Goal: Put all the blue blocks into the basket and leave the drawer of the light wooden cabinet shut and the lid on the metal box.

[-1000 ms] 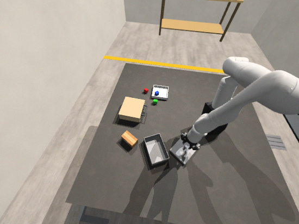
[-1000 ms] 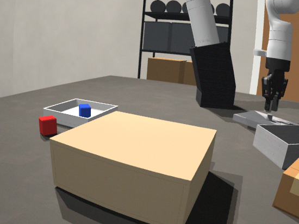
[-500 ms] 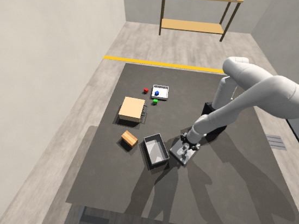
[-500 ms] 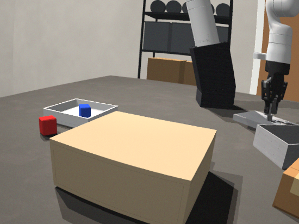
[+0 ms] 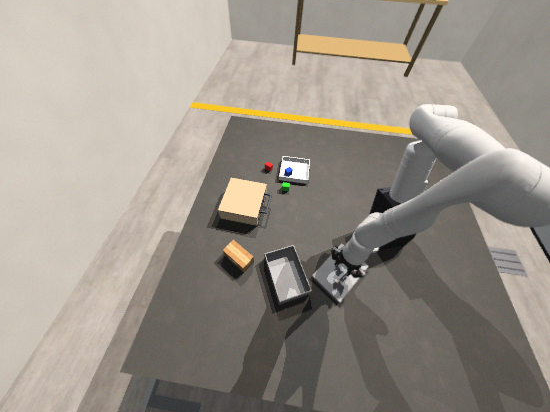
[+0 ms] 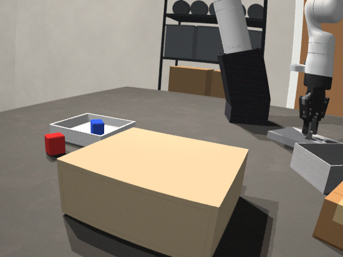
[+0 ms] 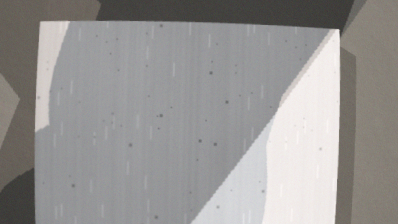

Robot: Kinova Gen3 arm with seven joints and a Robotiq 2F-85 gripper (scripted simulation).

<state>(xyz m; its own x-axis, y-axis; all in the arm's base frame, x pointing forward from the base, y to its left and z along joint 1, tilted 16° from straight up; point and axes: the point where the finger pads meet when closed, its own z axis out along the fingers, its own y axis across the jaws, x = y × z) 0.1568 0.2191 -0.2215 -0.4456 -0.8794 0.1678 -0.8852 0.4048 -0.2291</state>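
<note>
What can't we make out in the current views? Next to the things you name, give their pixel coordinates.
- Metal box (image 5: pixel 305 278) (image 6: pixel 309 164) interior, exterior: near wall hides the floor.
- Green block (image 5: pixel 285 187), exterior: not visible, probably behind the cabinet (image 5: pixel 243 198) (image 6: pixel 153 166).
- Drawer contents, top: cabinet top covers them.
- Claw (image 5: pixel 342 275) (image 6: pixel 310 136), wrist: outside the frame.

A red block (image 6: pixel 55 144) (brightly lit on top) sits near the basket (image 6: pixel 70 136).

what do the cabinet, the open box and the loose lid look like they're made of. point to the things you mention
The cabinet (image 5: pixel 243 198) (image 6: pixel 153 166) looks like pale wood or a wood-look laminate, smooth and matte, in an even tan without visible grain. The open box (image 5: pixel 281 298) (image 6: pixel 312 166) seems to be dull grey metal, with thin, straight walls. The lid (image 5: pixel 325 277) (image 6: pixel 280 135) (image 7: pixel 150 90) is likely brushed metal, given its fine parallel streaks and dark specks.
</note>
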